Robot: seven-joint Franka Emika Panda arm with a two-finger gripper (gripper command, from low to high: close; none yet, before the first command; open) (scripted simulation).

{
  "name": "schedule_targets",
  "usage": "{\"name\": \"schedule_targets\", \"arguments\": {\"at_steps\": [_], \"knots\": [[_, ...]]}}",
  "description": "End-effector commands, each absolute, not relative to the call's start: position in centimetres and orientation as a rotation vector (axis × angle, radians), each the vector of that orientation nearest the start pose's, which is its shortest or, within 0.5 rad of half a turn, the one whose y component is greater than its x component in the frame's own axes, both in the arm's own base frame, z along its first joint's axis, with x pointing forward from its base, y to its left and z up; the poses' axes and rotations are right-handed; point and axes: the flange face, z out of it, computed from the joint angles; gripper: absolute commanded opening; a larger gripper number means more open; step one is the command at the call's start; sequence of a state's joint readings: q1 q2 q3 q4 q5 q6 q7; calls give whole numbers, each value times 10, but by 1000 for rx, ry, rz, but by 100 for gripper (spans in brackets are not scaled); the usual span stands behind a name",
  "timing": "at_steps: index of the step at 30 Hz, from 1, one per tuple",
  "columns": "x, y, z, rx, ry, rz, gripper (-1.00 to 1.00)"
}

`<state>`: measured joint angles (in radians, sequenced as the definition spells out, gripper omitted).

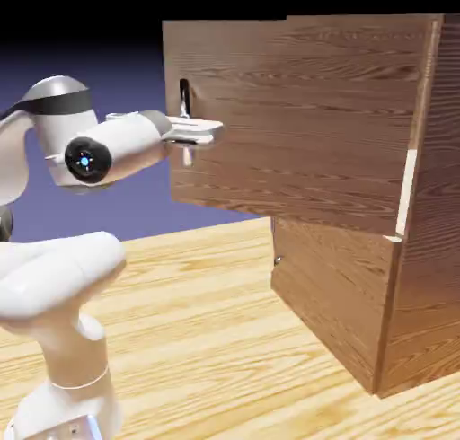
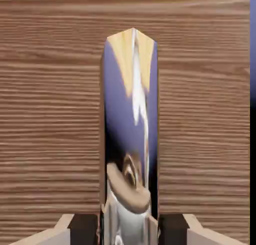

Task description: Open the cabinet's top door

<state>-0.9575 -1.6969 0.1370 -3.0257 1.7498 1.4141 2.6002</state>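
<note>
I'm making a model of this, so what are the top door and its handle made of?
The top door looks like reddish-brown wood, since streaky grain runs across it. Its handle seems to be polished metal, because it mirrors its surroundings, though shiny plastic is possible.

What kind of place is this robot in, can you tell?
Probably a computer-simulated test scene, not a real room: a white robot arm beside a boxy wood-grain cabinet on a pale wooden tabletop, with a plain blue-violet backdrop fading to black.
</note>
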Motion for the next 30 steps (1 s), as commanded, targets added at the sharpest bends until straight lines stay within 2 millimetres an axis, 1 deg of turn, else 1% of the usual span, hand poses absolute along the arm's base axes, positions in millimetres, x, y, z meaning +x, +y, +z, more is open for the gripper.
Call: {"name": "schedule_targets", "arguments": {"at_steps": [1, 9, 17, 24, 30], "knots": [[173, 2, 567, -20, 1714, 1227, -100], [153, -56, 567, -146, 1737, 1331, -100], [141, -117, 567, -278, 1754, 1437, -100], [138, -178, 567, -410, 1764, 1537, -100], [142, -232, 567, -532, 1767, 1626, -100]]}}
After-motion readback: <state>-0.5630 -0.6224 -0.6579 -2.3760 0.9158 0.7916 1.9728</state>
